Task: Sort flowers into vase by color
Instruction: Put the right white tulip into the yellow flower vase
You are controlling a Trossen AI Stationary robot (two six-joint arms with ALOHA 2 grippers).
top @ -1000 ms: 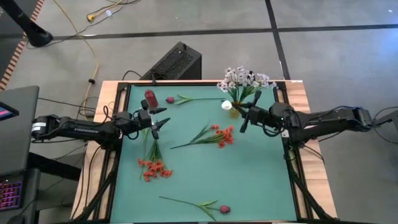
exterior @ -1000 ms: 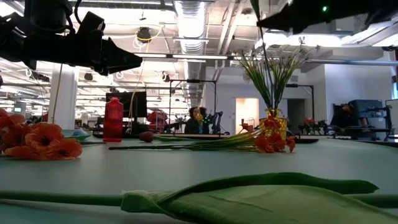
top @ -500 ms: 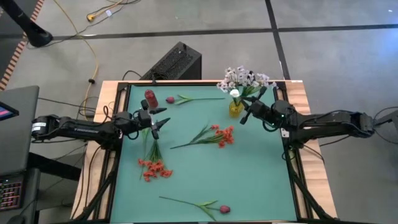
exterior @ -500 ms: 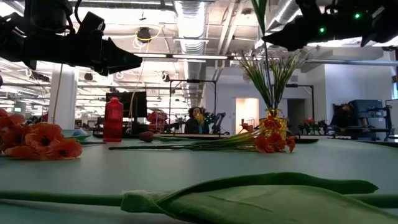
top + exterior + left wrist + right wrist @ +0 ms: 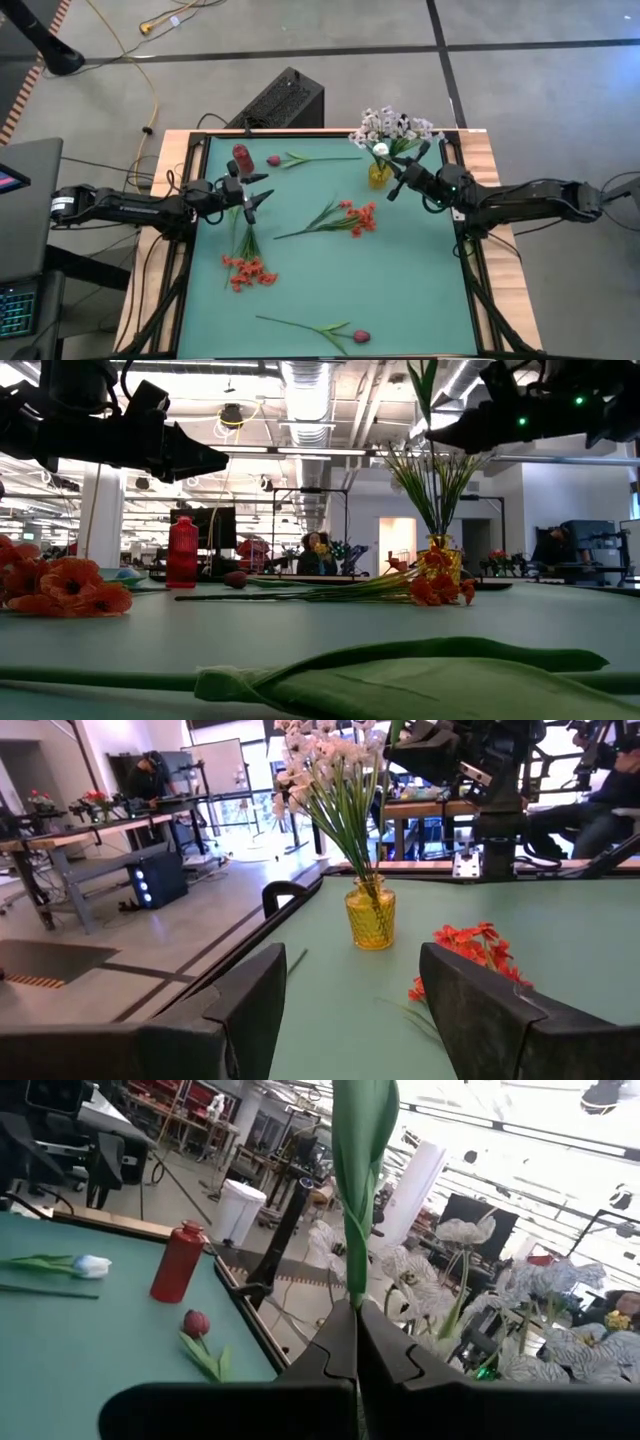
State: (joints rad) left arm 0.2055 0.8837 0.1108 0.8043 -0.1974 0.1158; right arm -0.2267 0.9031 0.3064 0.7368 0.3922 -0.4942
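White bud stem (image 5: 358, 1200) | pinched in right hand (image 5: 356, 1312) | bloom cut off | left hand (image 5: 350, 1010) parted, empty

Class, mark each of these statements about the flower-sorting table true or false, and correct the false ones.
1. The right hand is shut on a green stem above the yellow vase. True.
2. The yellow vase is empty. False: it holds white blossoms.
3. The left hand holds an orange spray. False: its fingers are open and empty, above the mat.
4. A red bottle stands near the mat's far left corner. True.
5. Two orange-red sprays lie on the mat. True.
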